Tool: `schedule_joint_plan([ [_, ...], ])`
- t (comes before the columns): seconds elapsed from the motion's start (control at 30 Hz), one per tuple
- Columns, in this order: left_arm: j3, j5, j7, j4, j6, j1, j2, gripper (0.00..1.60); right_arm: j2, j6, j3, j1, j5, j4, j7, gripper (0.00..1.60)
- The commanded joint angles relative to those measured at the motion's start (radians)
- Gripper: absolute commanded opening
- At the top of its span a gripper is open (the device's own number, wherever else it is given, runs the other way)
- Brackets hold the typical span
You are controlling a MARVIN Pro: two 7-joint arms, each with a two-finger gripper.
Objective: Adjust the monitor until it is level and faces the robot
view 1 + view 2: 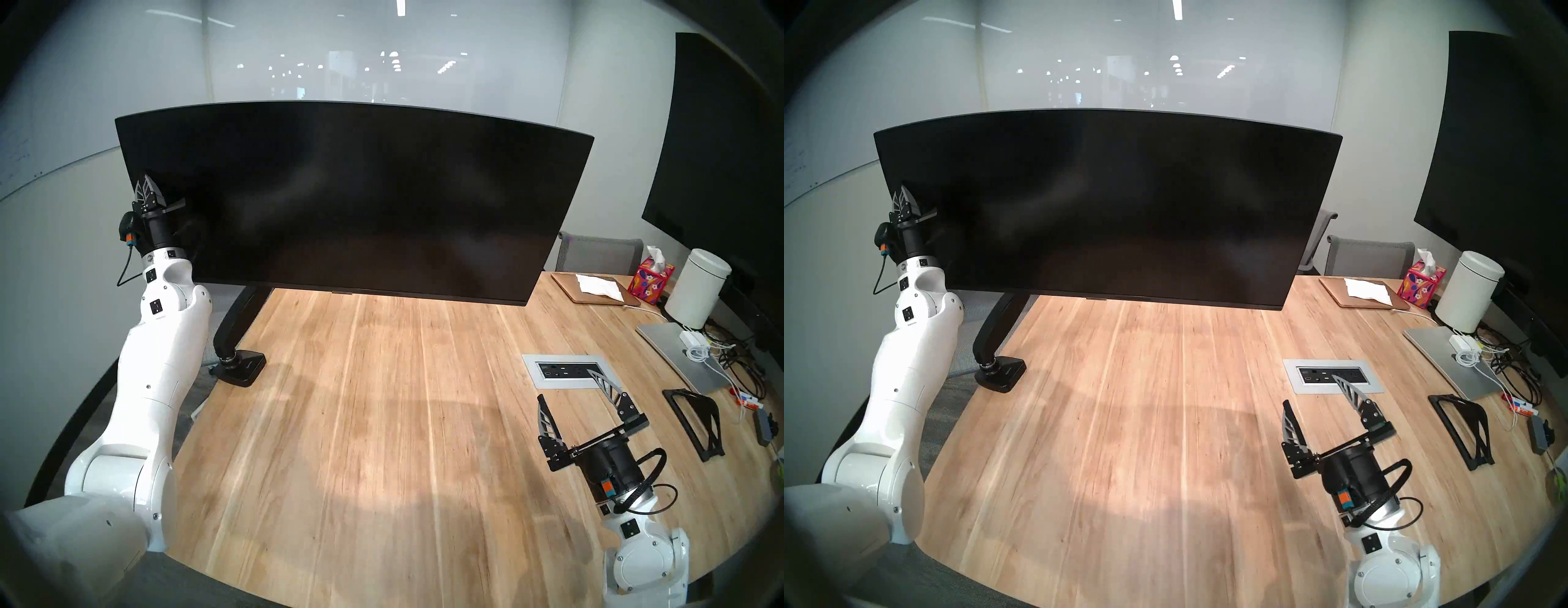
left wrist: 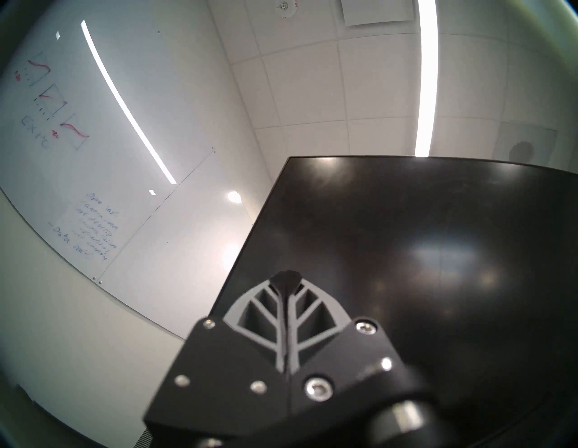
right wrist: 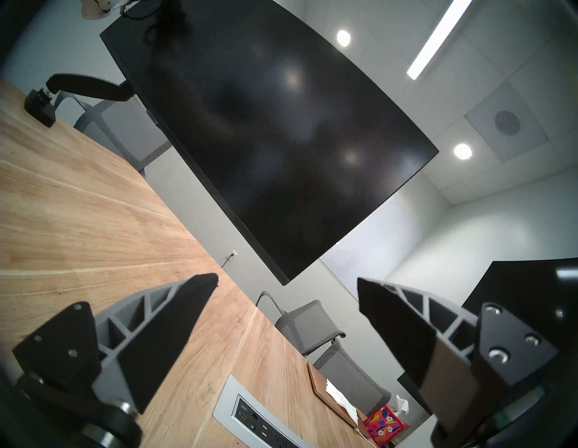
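The monitor (image 1: 352, 199) is a very wide black screen held above the wooden table (image 1: 382, 424) by a black arm (image 1: 237, 322) with a clamp base (image 1: 244, 367) at the table's left edge. Its right end sits slightly lower than its left. My left gripper (image 1: 146, 180) is shut with nothing in it, its tips up against the screen's front face close to the left edge; the left wrist view shows the closed fingertips (image 2: 287, 277) over the dark monitor (image 2: 406, 250). My right gripper (image 1: 566, 386) hovers open over the table's right side, well clear of the monitor (image 3: 275, 131).
A larger black screen (image 1: 721, 148) hangs on the right wall. A socket panel (image 1: 568, 371) is set into the table by my right gripper. A silver laptop (image 1: 679, 356), cables, white canister (image 1: 700, 293), tissue box (image 1: 651, 280) and black stand (image 1: 695, 420) crowd the right edge. Grey chairs (image 1: 602, 250) stand behind.
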Motion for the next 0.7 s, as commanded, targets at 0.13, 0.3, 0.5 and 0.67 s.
schedule_joint_plan([
  [0.13, 0.013, 0.015, -0.048, -0.158, -0.139, 0.097, -0.021, 0.00, -0.001, -0.003, 0.000, 0.003, 0.005, -0.018, -0.004, 1.60],
  [0.3, 0.010, 0.002, -0.057, -0.227, -0.219, 0.144, -0.034, 0.00, -0.001, -0.003, 0.000, 0.004, 0.004, -0.017, -0.004, 1.60],
  [0.5, 0.003, 0.002, -0.056, -0.314, -0.227, 0.236, -0.039, 0.00, -0.001, -0.003, 0.000, 0.003, 0.004, -0.018, -0.004, 1.60],
  [0.67, -0.014, 0.006, -0.039, -0.369, -0.194, 0.295, -0.059, 0.00, -0.002, -0.003, 0.000, 0.003, 0.005, -0.018, -0.004, 1.60],
])
